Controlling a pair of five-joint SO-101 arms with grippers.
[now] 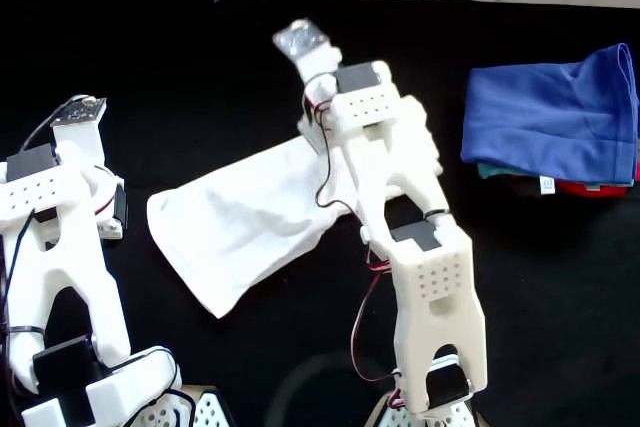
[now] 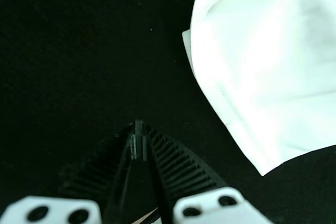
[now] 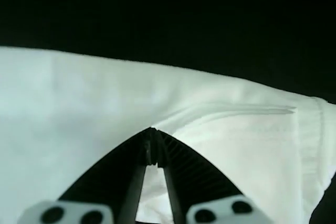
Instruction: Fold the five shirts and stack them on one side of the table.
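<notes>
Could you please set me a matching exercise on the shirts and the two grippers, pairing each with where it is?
Things:
1. white shirt
2. blue shirt
3. left gripper
4. right gripper

Places:
A. on top of the folded pile
B. over bare black table
C. lying flat mid-table
D. over the white shirt

Pairs: 1-C, 2-A, 3-B, 4-D.

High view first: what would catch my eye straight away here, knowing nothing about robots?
The white shirt stands out most, lying in the middle of the black table, with the right gripper shut over it. At the table's right side sits a stack of folded shirts, a blue one on top. The left gripper is shut over bare table beside the white shirt.
</notes>
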